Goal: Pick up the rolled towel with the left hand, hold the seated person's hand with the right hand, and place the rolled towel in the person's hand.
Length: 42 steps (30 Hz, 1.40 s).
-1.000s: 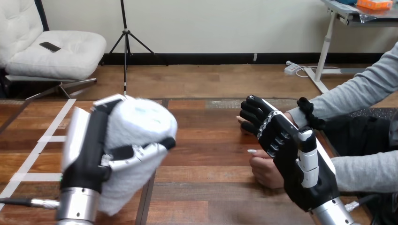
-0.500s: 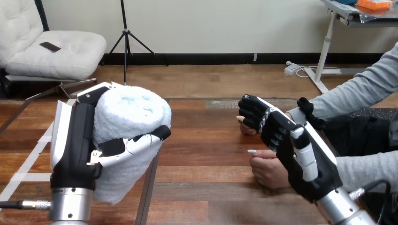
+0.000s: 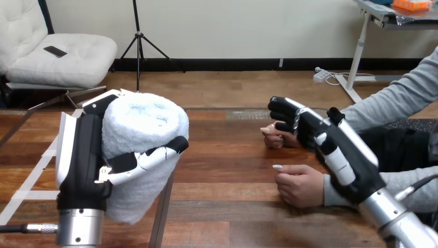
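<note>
Gripping rolled towel point(image 3: 144, 119) in L hand point(image 3: 85, 155), up clear of counter point(image 3: 227, 206) at view's left. Fingers point(image 3: 150, 155) and thumb curled round its lower middle, i.e. closed on it. Long axis near upright, top end tipped a little twd camera, bottom end hanging below the hand.

Over at right, R hand point(image 3: 335, 150) held open in the air above the counter, near person's hand point(image 3: 272, 138) but not wrapped round it. Not a hold; R hand is empty. Person's hand curled into loose fist low over the counter, knuckles pointing left twd towel. Person's other hand point(image 3: 297, 183) lower in view, resting on counter.

Key relation: towel well apart from person's hand, off to its left w/ bare counter between. Calls for a rightward carry by L hand across that gap, prob. w/ roll tipped so its side meets the palm. Judging by the curled fist, needs opening or turning palm-up before anything can be set in it; R hand well placed for that. Pick-up done, hold and hand-over not yet.

No brand, label or legible writing on towel, hands or counter.
</note>
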Motion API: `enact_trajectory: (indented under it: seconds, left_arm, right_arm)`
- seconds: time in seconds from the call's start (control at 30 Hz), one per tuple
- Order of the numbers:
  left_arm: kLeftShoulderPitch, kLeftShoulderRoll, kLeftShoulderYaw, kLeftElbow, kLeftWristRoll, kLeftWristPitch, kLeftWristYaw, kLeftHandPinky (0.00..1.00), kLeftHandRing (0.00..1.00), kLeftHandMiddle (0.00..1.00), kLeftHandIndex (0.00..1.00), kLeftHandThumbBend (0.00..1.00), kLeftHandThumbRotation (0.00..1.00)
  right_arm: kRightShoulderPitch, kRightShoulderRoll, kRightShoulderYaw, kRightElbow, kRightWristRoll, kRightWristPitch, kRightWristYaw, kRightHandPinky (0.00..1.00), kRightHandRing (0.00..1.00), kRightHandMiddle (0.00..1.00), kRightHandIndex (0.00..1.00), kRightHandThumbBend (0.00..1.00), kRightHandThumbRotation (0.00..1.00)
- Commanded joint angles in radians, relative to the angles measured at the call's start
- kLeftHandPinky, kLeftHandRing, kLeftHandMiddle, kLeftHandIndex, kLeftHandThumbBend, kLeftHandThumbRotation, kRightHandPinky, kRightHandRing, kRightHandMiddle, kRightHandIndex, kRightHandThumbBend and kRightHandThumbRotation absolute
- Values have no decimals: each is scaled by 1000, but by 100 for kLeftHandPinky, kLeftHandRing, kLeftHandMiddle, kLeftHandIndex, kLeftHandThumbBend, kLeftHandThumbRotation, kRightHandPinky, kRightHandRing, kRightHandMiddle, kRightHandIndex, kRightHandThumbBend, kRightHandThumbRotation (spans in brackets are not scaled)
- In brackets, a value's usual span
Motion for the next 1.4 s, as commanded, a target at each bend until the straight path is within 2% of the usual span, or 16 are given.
enact_trajectory:
  seconds: [0.0,0.1,0.3,0.57,0.83,0.97,1.1,1.37]
  left_arm:
    - [-53,-13,12,-1,-9,-31,-4,27,32,37,40,62,0]
    - [-51,-21,11,-2,-18,-27,-9,27,32,37,40,62,0]
    - [-47,-28,12,2,-29,-30,-21,26,31,37,40,61,0]
    - [-48,-34,15,17,-46,-50,-38,26,30,36,40,61,0]
    - [-42,-46,15,12,-60,-44,-50,25,30,36,40,62,0]
    - [-38,-53,13,7,-66,-42,-54,25,30,36,40,62,0]
    - [-30,-58,11,-1,-56,-44,-51,25,30,36,40,62,0]
    - [-19,-66,5,-11,-59,-64,-56,25,30,37,40,62,0]
  right_arm:
    - [-96,-46,-30,36,-25,-41,-36,86,90,89,87,93,100]
    - [-108,-64,-28,46,-30,-33,-41,86,90,89,87,94,100]
    - [-138,-98,-25,88,-53,-52,-50,86,91,90,88,93,100]
    - [-188,-142,-14,174,-115,-110,-78,86,90,90,87,90,99]
    - [-226,-179,1,255,-188,-149,-119,83,88,89,86,88,97]
    - [-248,-194,9,307,-210,-169,-125,80,86,88,86,82,94]
    - [-266,-209,18,352,-230,-171,-130,78,85,87,86,77,89]
    - [-290,-231,33,407,-254,-146,-130,77,84,87,87,79,78]
